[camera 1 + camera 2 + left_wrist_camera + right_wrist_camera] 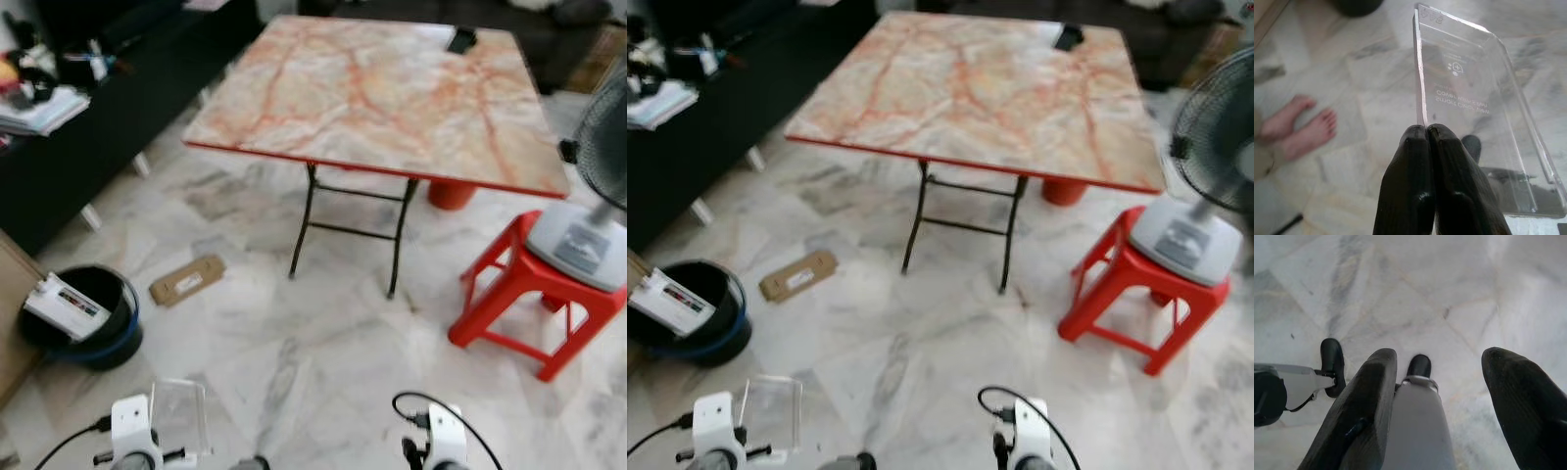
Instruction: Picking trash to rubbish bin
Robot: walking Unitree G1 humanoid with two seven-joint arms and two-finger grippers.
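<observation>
Left end effector (1426, 134) pinches clear plastic packaging (1474, 107); right end effector (1442, 382) gapes.

1. My left gripper (1426, 134) pinches the edge of a clear plastic package (1474, 107), fingers closed tight on it; it stands upright, faint printed text showing.
2. A flat brown cardboard piece (187, 280) lies on the marble floor near the bin.
3. The black rubbish bin (90, 318), blue-banded, stands on the floor with a white box (65, 306) leaning across its rim.
</observation>
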